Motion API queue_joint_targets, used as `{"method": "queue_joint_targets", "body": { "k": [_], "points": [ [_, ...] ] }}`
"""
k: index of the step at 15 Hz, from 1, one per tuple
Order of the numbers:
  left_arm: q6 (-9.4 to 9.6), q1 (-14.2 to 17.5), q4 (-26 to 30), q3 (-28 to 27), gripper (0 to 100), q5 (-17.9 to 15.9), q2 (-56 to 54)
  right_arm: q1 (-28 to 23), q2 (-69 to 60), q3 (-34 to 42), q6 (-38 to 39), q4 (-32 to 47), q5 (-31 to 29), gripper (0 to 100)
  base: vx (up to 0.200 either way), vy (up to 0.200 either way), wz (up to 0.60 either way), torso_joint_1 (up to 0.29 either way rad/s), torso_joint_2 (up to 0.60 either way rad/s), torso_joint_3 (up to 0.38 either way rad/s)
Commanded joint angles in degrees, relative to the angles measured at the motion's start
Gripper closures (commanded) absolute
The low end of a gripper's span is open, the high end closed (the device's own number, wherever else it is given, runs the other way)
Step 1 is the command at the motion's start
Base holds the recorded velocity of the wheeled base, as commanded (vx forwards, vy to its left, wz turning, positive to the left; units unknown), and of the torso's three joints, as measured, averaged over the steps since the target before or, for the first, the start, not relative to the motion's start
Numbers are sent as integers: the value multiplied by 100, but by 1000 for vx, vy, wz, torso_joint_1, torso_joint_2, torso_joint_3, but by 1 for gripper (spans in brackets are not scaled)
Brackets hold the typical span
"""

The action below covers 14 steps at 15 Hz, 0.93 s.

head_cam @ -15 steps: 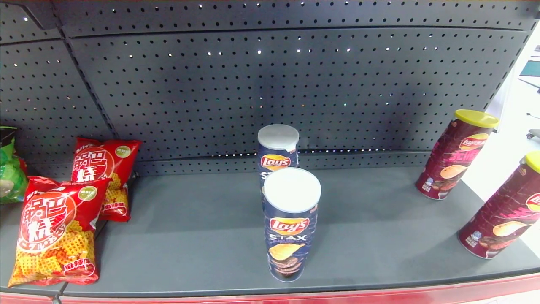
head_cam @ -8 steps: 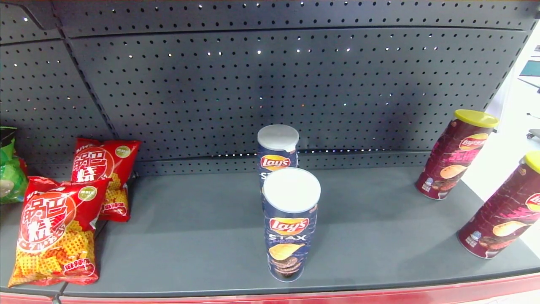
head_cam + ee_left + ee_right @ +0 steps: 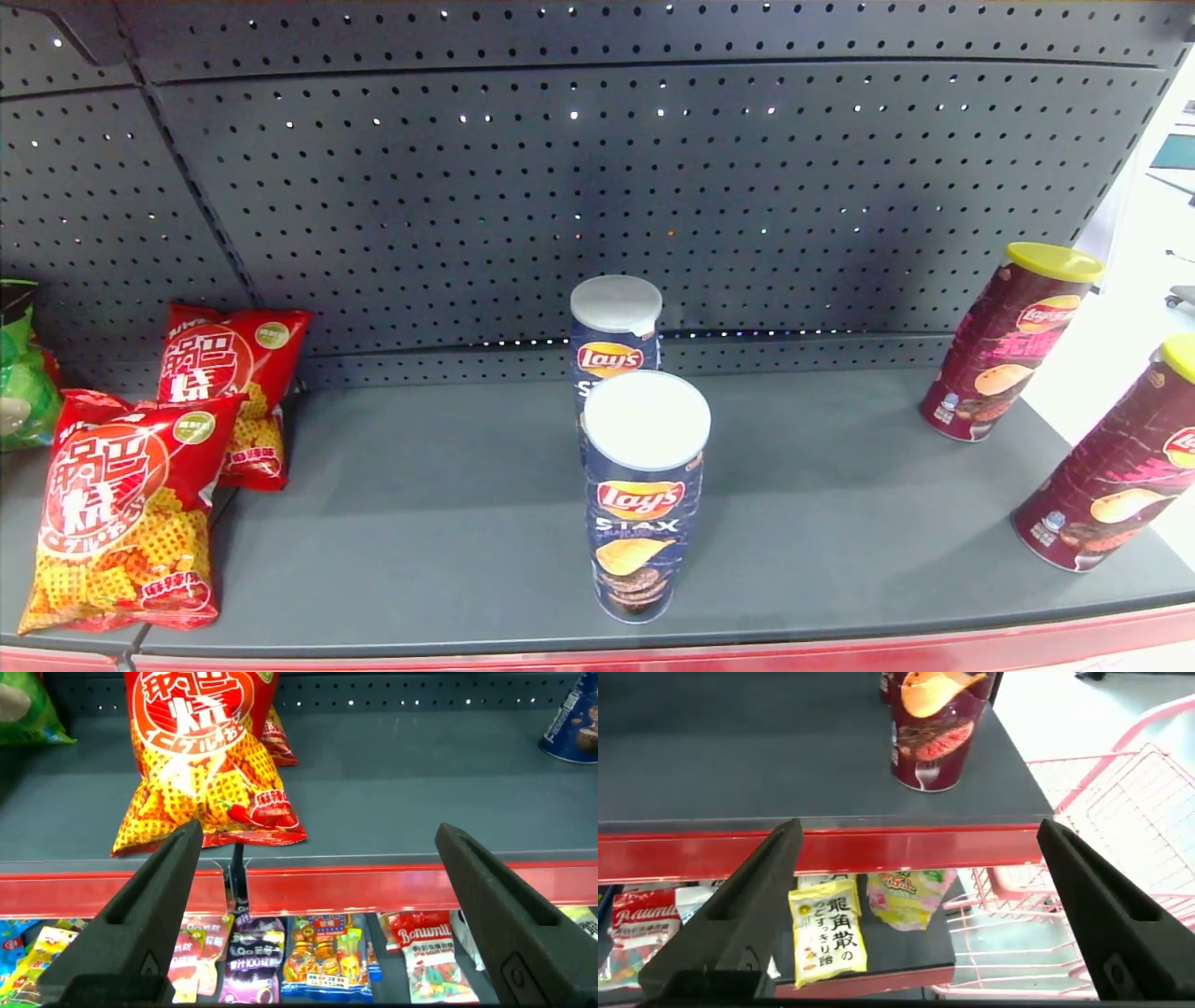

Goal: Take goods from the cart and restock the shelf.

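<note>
The left pincer (image 3: 318,831) and right pincer (image 3: 920,826) are both spread open and empty, level with the red front edge of the dark grey metal shelf (image 3: 448,523). A pink wire cart (image 3: 1130,793) stands by the shelf end, near a maroon cylindrical chip can with a yellow lid (image 3: 934,728). On the shelf, a blue cylindrical chip can with a white lid (image 3: 642,504) stands upright near the front. A second blue can (image 3: 613,341) stands just behind it. Two red crinkly snack bags (image 3: 121,513) lean at the left, before the black pegboard wall (image 3: 560,187).
</note>
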Motion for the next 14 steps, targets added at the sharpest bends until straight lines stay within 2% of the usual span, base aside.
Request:
{"method": "queue_joint_targets", "body": {
  "k": [1, 3, 6, 7, 9, 14],
  "points": [
    [-2, 0, 0, 1, 0, 2, 2, 227, -11, -20, -8, 16, -206, 0, 0, 0, 0, 0, 0, 0],
    [-2, 0, 0, 1, 0, 2, 2, 332, -178, -37, 1, 51, -663, 0, 0, 0, 0, 0, 0, 0],
    [-2, -9, 0, 1, 0, 2, 2, 341, -274, -11, 1, -20, -787, 0, 0, 0, 0, 0, 0, 0],
    [-2, 0, 0, 1, 0, 2, 2, 359, -327, -11, -16, -28, -734, 0, 0, 0, 0, 0, 0, 0],
    [-2, 0, 0, 1, 0, 2, 2, 376, -397, 7, -78, -46, -75, 0, 0, 0, 0, 0, 0, 0],
    [-2, -9, 0, 1, 0, 2, 2, 455, -529, 33, -16, -108, 57, 0, 0, 0, 0, 0, 0, 0]
  ]
}}
